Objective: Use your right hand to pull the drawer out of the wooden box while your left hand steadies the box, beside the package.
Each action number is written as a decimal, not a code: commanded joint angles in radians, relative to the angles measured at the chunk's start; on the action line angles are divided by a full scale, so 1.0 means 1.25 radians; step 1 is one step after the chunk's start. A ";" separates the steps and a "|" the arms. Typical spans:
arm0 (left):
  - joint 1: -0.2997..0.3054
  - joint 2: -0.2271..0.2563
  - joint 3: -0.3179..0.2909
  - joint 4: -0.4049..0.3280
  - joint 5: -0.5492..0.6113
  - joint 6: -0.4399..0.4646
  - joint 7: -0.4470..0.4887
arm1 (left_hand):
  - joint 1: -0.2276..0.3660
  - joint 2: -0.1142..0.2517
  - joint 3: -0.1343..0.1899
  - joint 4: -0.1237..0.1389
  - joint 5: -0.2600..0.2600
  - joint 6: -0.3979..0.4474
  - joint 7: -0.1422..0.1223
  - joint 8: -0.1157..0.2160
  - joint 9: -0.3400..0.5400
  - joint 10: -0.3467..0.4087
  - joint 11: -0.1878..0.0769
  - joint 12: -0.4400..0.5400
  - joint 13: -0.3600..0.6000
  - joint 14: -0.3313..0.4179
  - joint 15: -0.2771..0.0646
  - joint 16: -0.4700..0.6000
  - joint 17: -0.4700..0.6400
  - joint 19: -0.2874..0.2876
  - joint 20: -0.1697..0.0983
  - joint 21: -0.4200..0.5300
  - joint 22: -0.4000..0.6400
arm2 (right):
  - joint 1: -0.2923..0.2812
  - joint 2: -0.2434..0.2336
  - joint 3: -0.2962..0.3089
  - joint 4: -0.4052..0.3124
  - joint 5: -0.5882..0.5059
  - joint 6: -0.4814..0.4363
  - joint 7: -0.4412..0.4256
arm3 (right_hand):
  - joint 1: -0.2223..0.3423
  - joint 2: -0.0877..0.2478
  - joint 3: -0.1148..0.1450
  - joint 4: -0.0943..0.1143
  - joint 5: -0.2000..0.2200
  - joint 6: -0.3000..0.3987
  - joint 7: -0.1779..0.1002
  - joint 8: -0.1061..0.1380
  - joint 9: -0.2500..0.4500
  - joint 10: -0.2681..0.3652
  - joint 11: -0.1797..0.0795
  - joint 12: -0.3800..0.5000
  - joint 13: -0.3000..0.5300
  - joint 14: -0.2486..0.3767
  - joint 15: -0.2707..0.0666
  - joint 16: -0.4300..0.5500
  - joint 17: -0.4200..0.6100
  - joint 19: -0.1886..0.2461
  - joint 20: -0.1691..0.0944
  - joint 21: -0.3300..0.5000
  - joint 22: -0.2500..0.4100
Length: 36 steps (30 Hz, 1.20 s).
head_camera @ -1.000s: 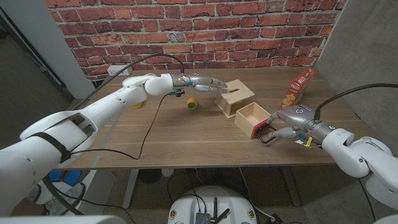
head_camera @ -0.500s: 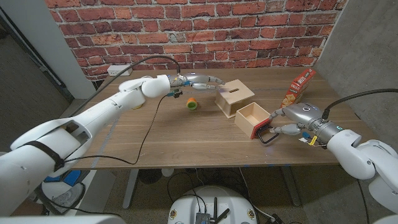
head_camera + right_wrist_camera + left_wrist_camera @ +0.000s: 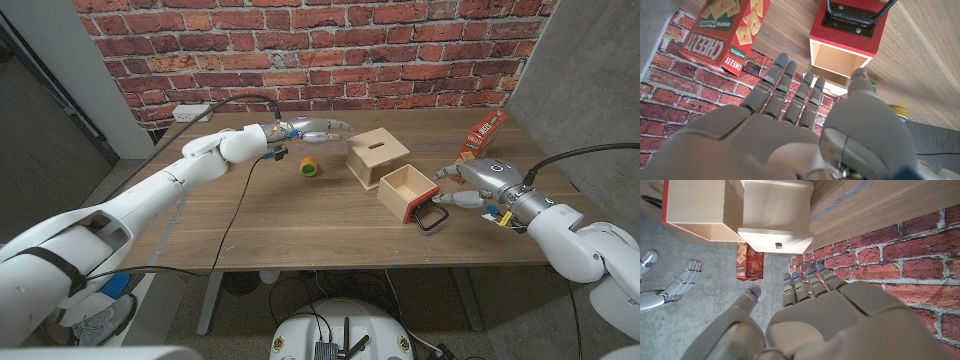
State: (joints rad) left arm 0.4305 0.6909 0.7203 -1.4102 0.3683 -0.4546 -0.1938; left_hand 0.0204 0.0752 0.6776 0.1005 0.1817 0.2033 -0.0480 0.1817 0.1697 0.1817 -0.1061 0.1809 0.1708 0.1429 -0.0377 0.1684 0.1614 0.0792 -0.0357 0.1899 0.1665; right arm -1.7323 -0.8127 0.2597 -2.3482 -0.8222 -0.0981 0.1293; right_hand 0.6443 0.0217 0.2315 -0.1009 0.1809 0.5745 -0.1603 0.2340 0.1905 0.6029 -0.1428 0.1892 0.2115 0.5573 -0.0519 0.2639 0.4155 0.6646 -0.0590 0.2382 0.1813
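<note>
Drawer [image 3: 407,191] fully out of wooden box [image 3: 377,156], standing on table [image 3: 300,215] just in front of box, red front and black handle [image 3: 431,216] toward right hand [image 3: 478,183]. Right hand near handle, apart from it, fingers spread, holding nothing. Left hand [image 3: 312,130] beside box, not touching, fingers extended, empty. Cheez-It package [image 3: 480,137] upright behind right hand. Green-yellow cup [image 3: 309,167] left of box.

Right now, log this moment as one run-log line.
drawer: out of wooden box, on table | left robot hand: open, off the box | right robot hand: open, beside handle | package: upright behind
</note>
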 commanded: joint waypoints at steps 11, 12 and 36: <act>0.126 0.029 -0.078 -0.117 -0.057 0.130 0.097 | 0.009 0.057 0.012 -0.005 0.005 0.008 -0.001 -0.001 0.002 0.002 0.005 0.005 0.001 0.006 -0.063 0.004 0.002 0.015 -0.128 0.002 0.001 | 0.096 0.012 -0.046 0.048 0.144 -0.005 -0.003 | -0.020 0.015 -0.007 -0.006 -0.002 -0.072 0.008 -0.031 -0.002 -0.045 0.014 -0.005 0.003 -0.043 -0.083 -0.011 0.003 -0.011 0.004 -0.013 0.000; 0.127 0.030 -0.080 -0.114 -0.063 0.123 0.100 | 0.009 0.057 0.013 -0.005 0.005 0.009 -0.002 -0.001 0.002 0.002 0.005 0.005 0.001 0.006 -0.064 0.004 0.002 0.016 -0.127 0.002 0.001 | 0.101 0.012 -0.050 0.050 0.155 -0.008 -0.002 | -0.020 0.016 -0.007 -0.006 -0.002 -0.073 0.008 -0.031 -0.002 -0.046 0.013 -0.005 0.003 -0.046 -0.083 -0.012 0.003 -0.011 0.003 -0.014 0.000; 0.227 0.039 -0.166 -0.132 -0.240 0.150 0.169 | 0.013 0.058 0.020 -0.016 0.005 0.006 0.006 -0.002 0.002 0.004 0.017 0.005 0.001 0.011 -0.053 0.005 0.003 0.031 -0.117 0.004 0.001 | 0.222 0.004 -0.149 0.146 0.351 -0.015 -0.145 | -0.046 0.023 -0.015 -0.004 -0.004 -0.101 0.017 -0.036 -0.004 -0.085 0.035 -0.008 -0.001 -0.087 -0.057 -0.027 -0.002 -0.024 0.003 -0.024 -0.004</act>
State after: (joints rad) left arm 0.6567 0.7323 0.5532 -1.5629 0.1409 -0.2776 -0.0380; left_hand 0.0256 0.0805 0.6955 0.0826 0.1817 0.2051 -0.0462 0.1817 0.1697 0.1822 -0.0901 0.1809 0.1707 0.1522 -0.0394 0.1684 0.1614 0.1098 -0.0411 0.1899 0.1665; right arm -1.5231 -0.8000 0.1242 -2.2322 -0.5012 -0.1246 0.0180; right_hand 0.5960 0.0515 0.2155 -0.1084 0.1775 0.4543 -0.1378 0.1924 0.1860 0.5029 -0.0999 0.1810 0.2091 0.4532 -0.0485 0.2361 0.4125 0.6410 -0.0537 0.2108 0.1767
